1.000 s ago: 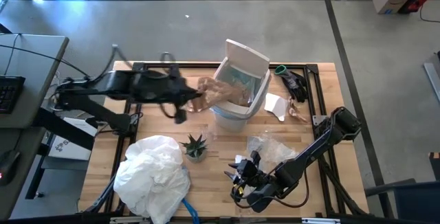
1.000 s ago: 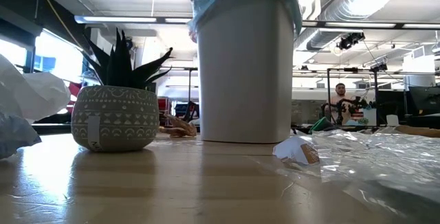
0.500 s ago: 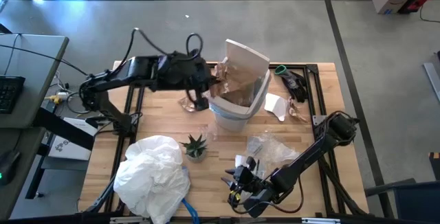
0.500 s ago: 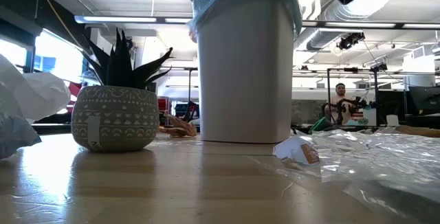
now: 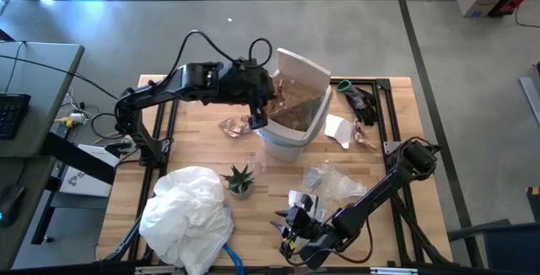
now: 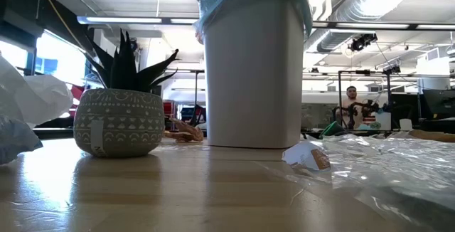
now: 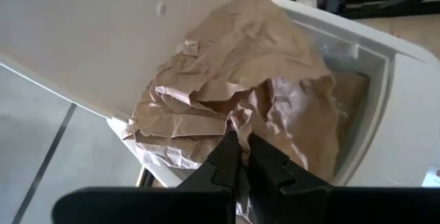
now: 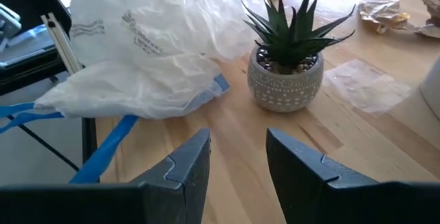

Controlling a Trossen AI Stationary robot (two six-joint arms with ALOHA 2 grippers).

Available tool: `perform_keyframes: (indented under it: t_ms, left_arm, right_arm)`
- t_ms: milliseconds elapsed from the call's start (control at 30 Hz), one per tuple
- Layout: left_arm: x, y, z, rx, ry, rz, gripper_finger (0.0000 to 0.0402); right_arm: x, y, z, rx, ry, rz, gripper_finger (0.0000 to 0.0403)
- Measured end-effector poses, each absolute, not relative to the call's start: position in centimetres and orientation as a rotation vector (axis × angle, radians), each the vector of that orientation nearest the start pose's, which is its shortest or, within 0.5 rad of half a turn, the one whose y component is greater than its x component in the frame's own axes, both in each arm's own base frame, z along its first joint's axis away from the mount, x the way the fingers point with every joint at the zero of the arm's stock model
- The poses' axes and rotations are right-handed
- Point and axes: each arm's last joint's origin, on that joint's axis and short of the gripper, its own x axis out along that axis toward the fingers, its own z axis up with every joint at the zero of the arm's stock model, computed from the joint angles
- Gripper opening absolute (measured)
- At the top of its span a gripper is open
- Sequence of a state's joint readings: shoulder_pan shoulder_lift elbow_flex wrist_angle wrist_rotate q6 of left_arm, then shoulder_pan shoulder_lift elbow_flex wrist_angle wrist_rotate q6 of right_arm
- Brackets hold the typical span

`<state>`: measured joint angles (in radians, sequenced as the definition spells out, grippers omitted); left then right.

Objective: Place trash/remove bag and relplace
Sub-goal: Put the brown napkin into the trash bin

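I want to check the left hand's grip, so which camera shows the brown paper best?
The left wrist view: the brown paper fills it, pinched in the shut left hand over the bin. The high view shows it small; the low and right wrist views miss it.

My left gripper [image 5: 263, 106] over bin [image 5: 291, 136] with brown paper [image 7: 234, 100]; plant [image 5: 239, 179] in front, white bag [image 5: 190, 216] left of it.

Crumpled brown paper [image 7: 234, 107] hides the bin's [image 7: 405, 121] inside; low view crops the bin's top
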<state>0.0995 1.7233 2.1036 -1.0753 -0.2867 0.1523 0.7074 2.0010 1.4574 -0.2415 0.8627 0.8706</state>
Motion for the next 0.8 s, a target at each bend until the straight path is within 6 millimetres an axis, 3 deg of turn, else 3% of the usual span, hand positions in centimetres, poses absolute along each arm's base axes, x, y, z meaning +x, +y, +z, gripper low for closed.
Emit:
perform_keyframes:
  t_ms: [267,800]
  left_arm:
    - [34.4,4.8,44.5,0.195,0.718,0.287,0.0000]
    - [36.0,6.6,41.5,0.103,0.860,0.286,0.0000]
  right_arm:
    - [34.4,26.5,20.9,0.281,0.424,-0.351,0.0128]
    - [34.3,26.8,21.1,0.292,0.398,-0.350,0.0128]
